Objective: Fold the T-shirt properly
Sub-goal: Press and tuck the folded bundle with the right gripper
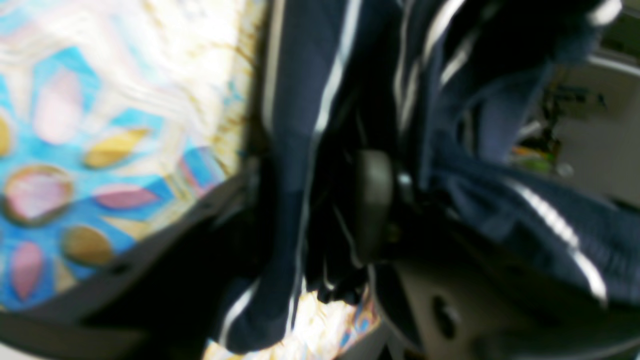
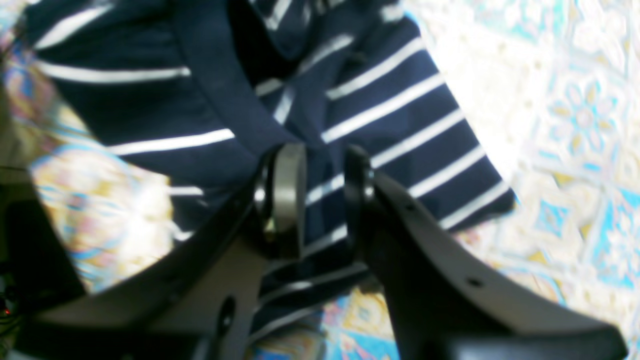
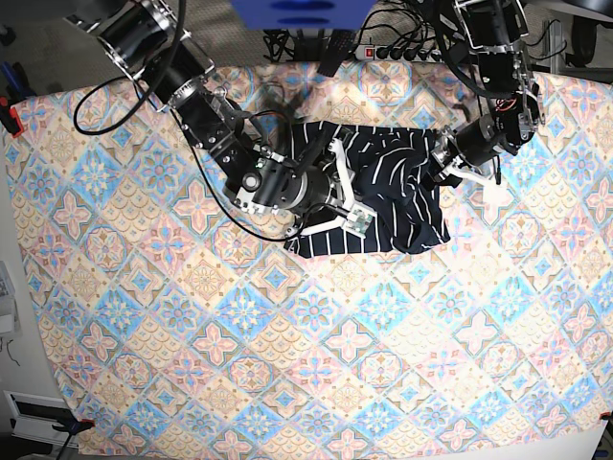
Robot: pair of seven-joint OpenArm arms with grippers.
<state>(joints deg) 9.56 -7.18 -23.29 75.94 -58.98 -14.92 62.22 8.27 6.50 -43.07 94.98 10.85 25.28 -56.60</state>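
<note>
The dark navy cloth T-shirt with thin white stripes (image 3: 378,196) lies bunched on the bench, on the pastel patterned tablecloth (image 3: 287,335), near the far side & between the 2 arms. Its long way runs across the bench, from one arm to the other. It isn't flat yet; there are big wrinkles in the middle.

The right arm's fingers (image 2: 312,192) are over the body of the shirt, in from its corners. They're part way open w/ striped cloth sitting in the gap between the 2 pads. The pads don't look squeezed together, so it's hard to say if the cloth is truly pinched or just lying between them.

The left arm's fingers (image 1: 320,205) are at one end of the shirt. The wrist view there is blurry and dark cloth hangs all round the one pad that shows. It can't be told if they hold the cloth or have let go.

So only the left arm has one end of the shirt, right by its own fingers. The shirt's middle lies nearer to the right arm's fingers than to the left's. A fold prob. means carrying one end over toward the other, along that long way, and the wrinkled middle could bunch up more if the cloth isn't pulled straight first.
</note>
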